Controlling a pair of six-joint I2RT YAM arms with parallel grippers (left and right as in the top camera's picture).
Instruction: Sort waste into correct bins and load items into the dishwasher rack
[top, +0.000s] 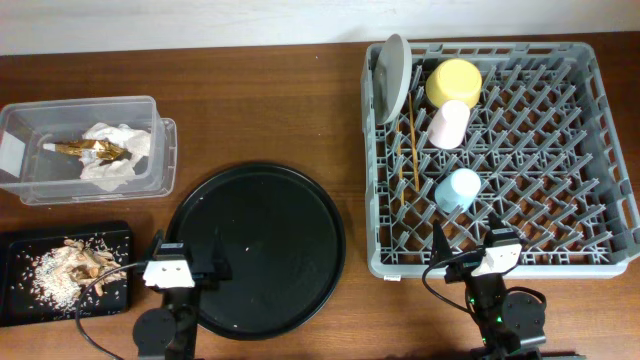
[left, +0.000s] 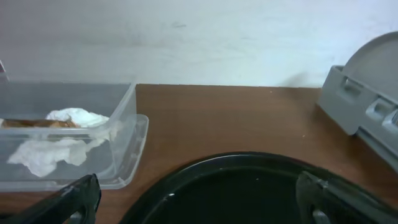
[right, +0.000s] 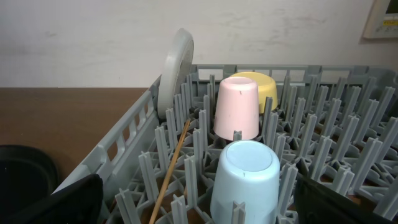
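Overhead: blue cup (top: 458, 190), pink cup (top: 449, 124), bowl (top: 454, 82), plate (top: 392, 75), chopsticks (top: 408, 150) in rack (top: 480, 268); napkin (top: 120, 152) in tub (top: 60, 108), scraps (top: 75, 262) in small tray (top: 20, 243). Left hand (top: 190, 252), right hand (top: 470, 238) open, empty. Sorting looks done; next move needs no grasp.

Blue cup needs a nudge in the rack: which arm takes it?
Right. The right gripper, open, sits at the near edge of the rack, facing the blue cup. The left gripper hangs over the round black tray, far off.
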